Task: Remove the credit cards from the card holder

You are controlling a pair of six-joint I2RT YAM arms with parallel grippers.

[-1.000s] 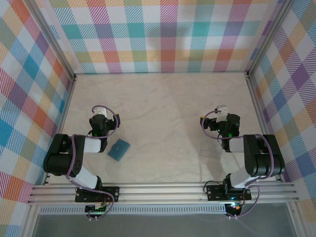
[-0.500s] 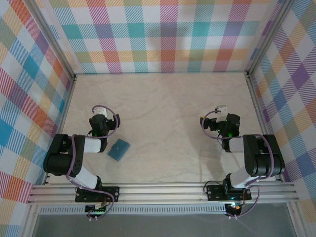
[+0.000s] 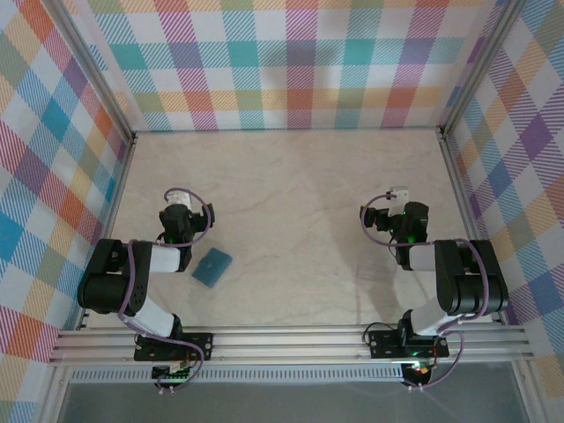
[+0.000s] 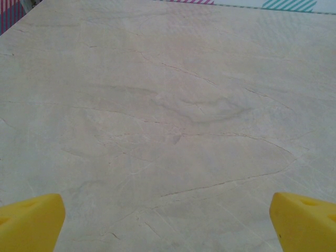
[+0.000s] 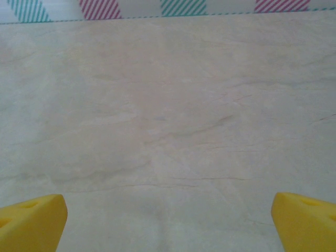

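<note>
We start with the plaid walls (image 3: 291,62), which close in three sides of the pale, marble-look table (image 3: 300,176). Along the near edge runs a metal rail (image 3: 291,342) that carries both arm bases.

The left arm (image 3: 132,273) folds back on itself, its wrist pointing toward the far wall. The right arm (image 3: 458,282) folds the same way on the other side. The two stand well apart, with a wide bare stretch of table between them.

The holder (image 3: 212,266) lies flat on the table just beside the left arm's forearm, on the side toward the middle, and nearer the rail than the far wall. It is turned at a slant and shows a teal-blue face. From above it looks folded, so we cannot tell where the cards are. Neither arm touches it.

The left gripper (image 4: 168,226) hangs over bare table with its jaws spread wide and nothing between them. Its yellow fingers (image 4: 31,223) sit at the two bottom corners of the wrist view. The right gripper (image 5: 168,223) is likewise wide apart and holds nothing. Its yellow pads (image 5: 304,220) frame bare table that runs up to the striped foot of the far wall.
</note>
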